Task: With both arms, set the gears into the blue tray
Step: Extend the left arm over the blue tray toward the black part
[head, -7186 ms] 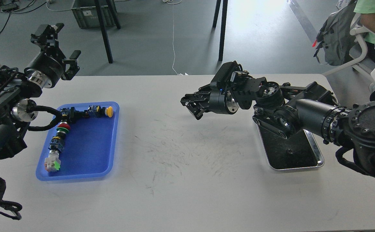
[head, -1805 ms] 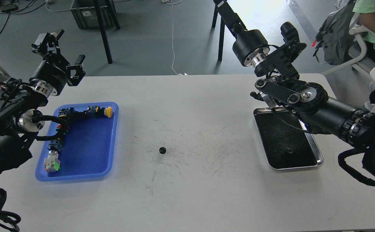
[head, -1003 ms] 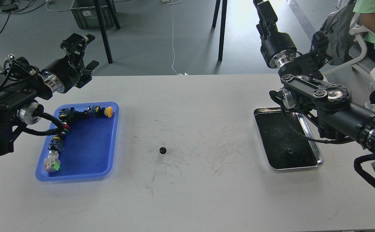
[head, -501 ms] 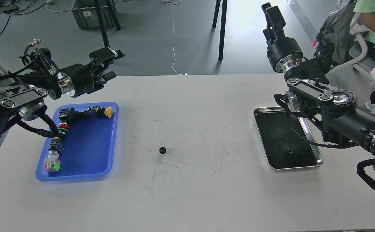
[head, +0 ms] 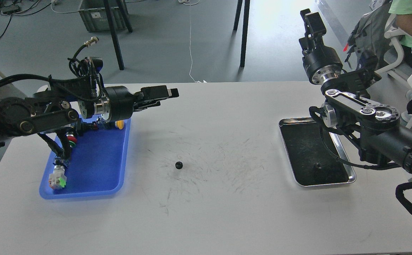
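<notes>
Black on black, the second gear [head: 318, 165] barely shows in the steel tray [head: 347, 177]. The other gear [head: 178, 164] sits mid-tabletop [head: 227, 212]. Left gripper [head: 165, 94] reaches out beyond the blue tray [head: 121, 177], fingers seen edge-on, can't tell; right gripper [head: 310, 21] raised, likewise unreadable.

head view | high, facing forward-down | whole table [head: 227, 212] mid-range | floor beyond, probably
</notes>
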Controlling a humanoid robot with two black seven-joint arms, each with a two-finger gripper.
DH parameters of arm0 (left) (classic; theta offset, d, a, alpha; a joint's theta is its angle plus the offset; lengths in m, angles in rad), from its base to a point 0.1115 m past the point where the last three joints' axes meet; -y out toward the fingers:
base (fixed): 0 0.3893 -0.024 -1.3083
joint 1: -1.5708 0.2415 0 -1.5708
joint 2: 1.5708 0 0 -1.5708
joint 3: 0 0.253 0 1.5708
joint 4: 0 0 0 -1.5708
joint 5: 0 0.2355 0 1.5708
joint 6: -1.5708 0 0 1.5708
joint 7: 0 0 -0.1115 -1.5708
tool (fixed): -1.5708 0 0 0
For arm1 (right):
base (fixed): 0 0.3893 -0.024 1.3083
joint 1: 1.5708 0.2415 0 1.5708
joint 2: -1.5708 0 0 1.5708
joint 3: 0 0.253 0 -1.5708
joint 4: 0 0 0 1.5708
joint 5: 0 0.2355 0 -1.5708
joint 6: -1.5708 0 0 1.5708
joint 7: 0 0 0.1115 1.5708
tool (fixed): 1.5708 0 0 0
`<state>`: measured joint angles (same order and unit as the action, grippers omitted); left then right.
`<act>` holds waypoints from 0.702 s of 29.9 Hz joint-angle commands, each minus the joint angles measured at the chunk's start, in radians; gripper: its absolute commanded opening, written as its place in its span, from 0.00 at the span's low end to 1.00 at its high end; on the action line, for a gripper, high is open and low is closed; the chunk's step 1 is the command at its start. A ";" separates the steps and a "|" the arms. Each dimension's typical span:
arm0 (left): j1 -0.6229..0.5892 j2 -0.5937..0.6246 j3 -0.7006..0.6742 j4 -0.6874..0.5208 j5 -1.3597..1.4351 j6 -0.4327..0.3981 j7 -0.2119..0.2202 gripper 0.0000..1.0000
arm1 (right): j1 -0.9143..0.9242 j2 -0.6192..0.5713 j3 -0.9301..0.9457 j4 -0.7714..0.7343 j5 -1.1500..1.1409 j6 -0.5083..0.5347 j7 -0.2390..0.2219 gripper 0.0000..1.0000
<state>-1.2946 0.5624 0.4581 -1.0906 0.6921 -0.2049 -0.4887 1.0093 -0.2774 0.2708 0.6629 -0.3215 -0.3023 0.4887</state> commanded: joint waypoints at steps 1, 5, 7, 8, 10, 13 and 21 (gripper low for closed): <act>-0.028 0.010 0.025 -0.026 0.107 0.006 0.000 0.99 | -0.029 -0.003 0.030 0.000 0.004 0.002 0.000 0.96; -0.052 0.014 0.030 -0.104 0.190 0.007 0.000 0.99 | -0.055 -0.003 0.041 -0.002 0.042 0.003 0.000 0.96; -0.054 0.008 0.028 -0.106 0.202 0.010 0.000 0.99 | -0.061 -0.005 0.042 -0.002 0.068 0.008 0.000 0.96; -0.055 0.010 0.025 -0.109 0.204 0.012 0.000 0.99 | -0.063 -0.006 0.042 0.000 0.081 0.012 0.000 0.96; -0.057 0.011 0.010 -0.126 0.199 0.007 0.000 0.99 | -0.066 -0.012 0.042 0.000 0.097 0.019 0.000 0.96; -0.055 -0.001 0.016 -0.123 0.207 0.013 0.000 0.99 | -0.078 -0.019 0.050 0.001 0.101 0.020 0.000 0.96; -0.057 -0.030 0.059 -0.135 0.286 0.033 0.000 0.99 | -0.113 -0.020 0.076 0.009 0.101 0.023 0.000 0.96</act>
<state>-1.3504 0.5534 0.4877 -1.2227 0.9410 -0.1781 -0.4887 0.9019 -0.2977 0.3456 0.6685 -0.2207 -0.2795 0.4887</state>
